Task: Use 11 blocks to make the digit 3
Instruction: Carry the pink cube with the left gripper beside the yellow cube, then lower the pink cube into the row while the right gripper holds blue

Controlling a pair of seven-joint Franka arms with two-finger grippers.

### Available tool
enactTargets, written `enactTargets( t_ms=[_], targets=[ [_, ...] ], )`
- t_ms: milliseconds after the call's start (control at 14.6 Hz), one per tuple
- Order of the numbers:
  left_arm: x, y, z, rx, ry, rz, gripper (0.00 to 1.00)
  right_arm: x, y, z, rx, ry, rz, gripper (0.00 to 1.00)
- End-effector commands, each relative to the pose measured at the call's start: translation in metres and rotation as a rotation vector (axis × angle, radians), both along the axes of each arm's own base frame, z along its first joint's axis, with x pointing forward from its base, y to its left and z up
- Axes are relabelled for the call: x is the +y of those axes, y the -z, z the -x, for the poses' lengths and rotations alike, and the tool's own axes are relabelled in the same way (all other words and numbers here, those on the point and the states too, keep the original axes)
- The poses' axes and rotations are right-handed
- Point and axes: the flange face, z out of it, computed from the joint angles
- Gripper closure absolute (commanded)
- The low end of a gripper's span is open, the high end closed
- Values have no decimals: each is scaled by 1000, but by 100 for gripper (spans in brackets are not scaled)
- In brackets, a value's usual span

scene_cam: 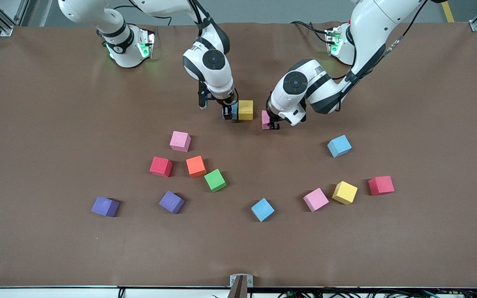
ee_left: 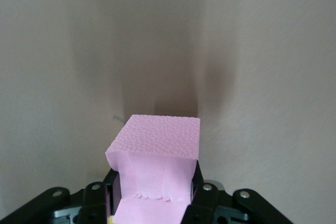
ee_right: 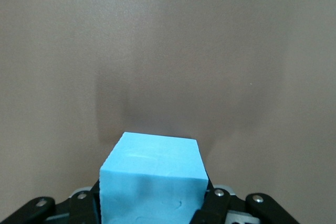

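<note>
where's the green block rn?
Front view: the green block sits loose on the table, toward the right arm's end, just nearer the camera than the orange block, with a purple cube nearer still.

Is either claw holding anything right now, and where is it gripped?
Both are. The left claw clamps a pink cube by two opposite side faces, squeezing the foam. The right claw grips a blue cube the same way, beside the yellow cube.
</note>
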Motion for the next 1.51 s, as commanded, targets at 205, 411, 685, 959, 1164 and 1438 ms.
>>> enactTargets(
  t_ms=[205,411,685,959,1164,1438],
  targets=[
    [-10,7,41,-36,-4,28,77,9,7,4,-2,9,-4,100],
    [-12,7,44,-35,-3,28,77,8,9,4,0,9,-1,100],
    [-13,8,45,-37,7,28,77,8,10,4,-1,8,-1,99],
    [-13,9,46,-35,9,27,77,11,13,2,-2,5,0,99],
    [-16,8,47,-36,12,31,77,12,13,3,-2,-1,0,99],
    [-17,9,49,-32,16,31,77,12,13,4,-4,-8,1,99]
  ],
)
